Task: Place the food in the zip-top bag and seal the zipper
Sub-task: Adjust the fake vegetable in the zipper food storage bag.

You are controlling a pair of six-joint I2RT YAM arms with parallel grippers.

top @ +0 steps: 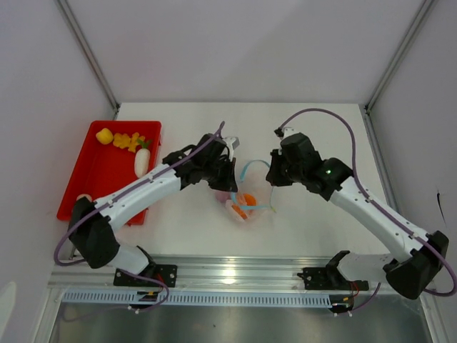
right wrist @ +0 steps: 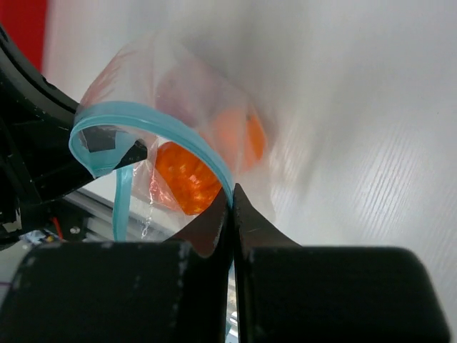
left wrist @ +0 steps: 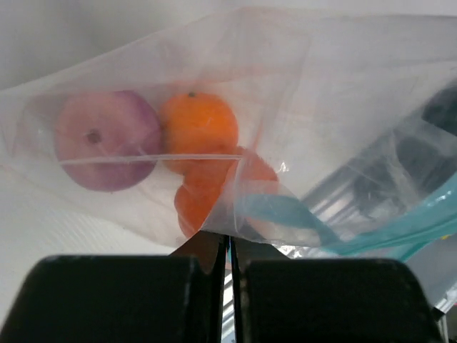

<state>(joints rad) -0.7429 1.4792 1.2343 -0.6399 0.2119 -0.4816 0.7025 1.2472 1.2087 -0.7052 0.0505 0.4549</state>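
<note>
Left gripper (left wrist: 228, 246): jaws closed tight, pinching a fold of the clear bag (left wrist: 321, 86).
Right gripper (right wrist: 232, 204): jaws closed on the blue-teal zipper (right wrist: 164, 125) at the mouth of the bag.
Bag position: between both grippers, mid-table (top: 321, 236), zipper looped open.
Inside: orange pieces (left wrist: 198, 121), purple piece (left wrist: 107, 139).
Red tray (top: 100, 179): far left, holding yellow pieces (top: 127, 141) and a white piece (top: 141, 163).

Bag: I see the zip-top bag (top: 251, 213) above the table (top: 307, 229) between both arms, with orange food (top: 246, 201) inside.
Zipper: the zipper (top: 248, 166) arches up, its mouth gaping.
Left gripper (top: 228, 180): at the bag's left edge.
Right gripper (top: 273, 176): at its right edge.
Tray: I see the red tray (top: 100, 179) far left, holding yellow pieces (top: 127, 141) and a white piece (top: 141, 163).
</note>
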